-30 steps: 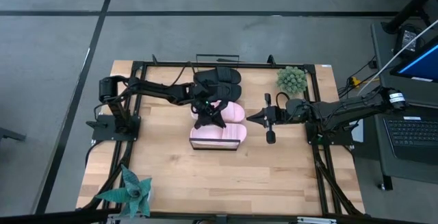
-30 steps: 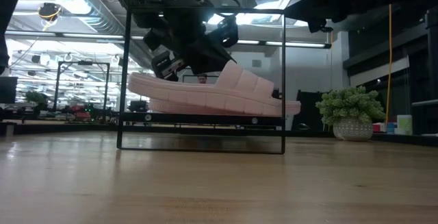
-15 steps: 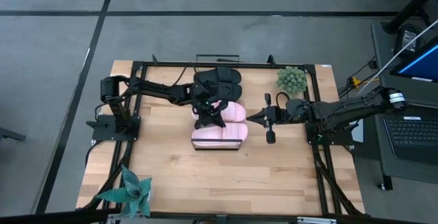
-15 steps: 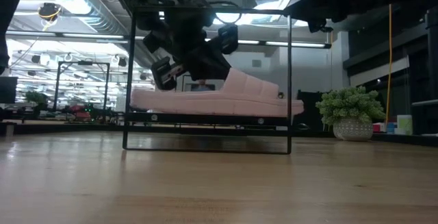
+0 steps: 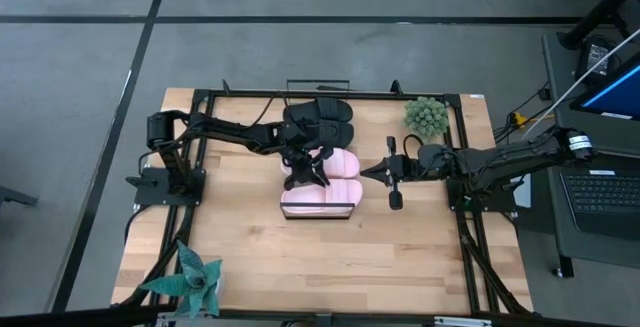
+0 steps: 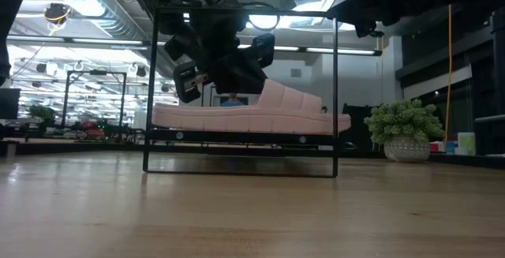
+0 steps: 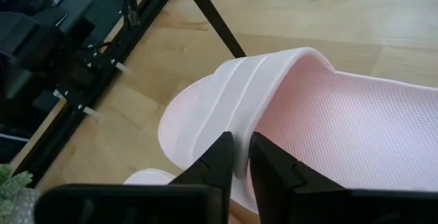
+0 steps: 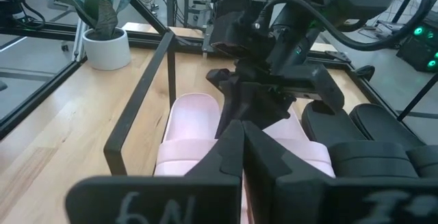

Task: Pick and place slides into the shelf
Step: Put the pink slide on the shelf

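Note:
The shelf (image 5: 318, 213) stands mid-table, its wire rail (image 6: 150, 92) framing the low view. Two black slides (image 5: 320, 122) lie on its far part. A pink slide (image 5: 345, 164) lies in the middle, and a second pink slide (image 5: 322, 195) lies nearest, level on the shelf in the low view (image 6: 252, 118). My left gripper (image 5: 308, 172) is over this near pink slide, starting to open at its strap. My right gripper (image 5: 366, 173) hovers shut just right of the shelf, its fingers together (image 8: 241, 145). My left gripper (image 7: 241, 166) is letting go of the near pink slide at the edge of its wide strap (image 7: 236, 138). One finger lies on the strap's outer side, the other toward the footbed (image 7: 328, 128). It comes slanting down from above. The slide's sole rests flat on the shelf.
A potted green plant (image 5: 427, 115) stands at the far right corner and a teal plant (image 5: 190, 277) at the near left corner. Black frame bars run round the table edge (image 5: 200, 147). Bare wood lies near of the shelf (image 5: 330, 262).
The near pink slide, tilted with one end raised a second ago, has come down level onto the shelf. The shelf has shifted slightly sideways in the low view. My left gripper has stayed on the strap.

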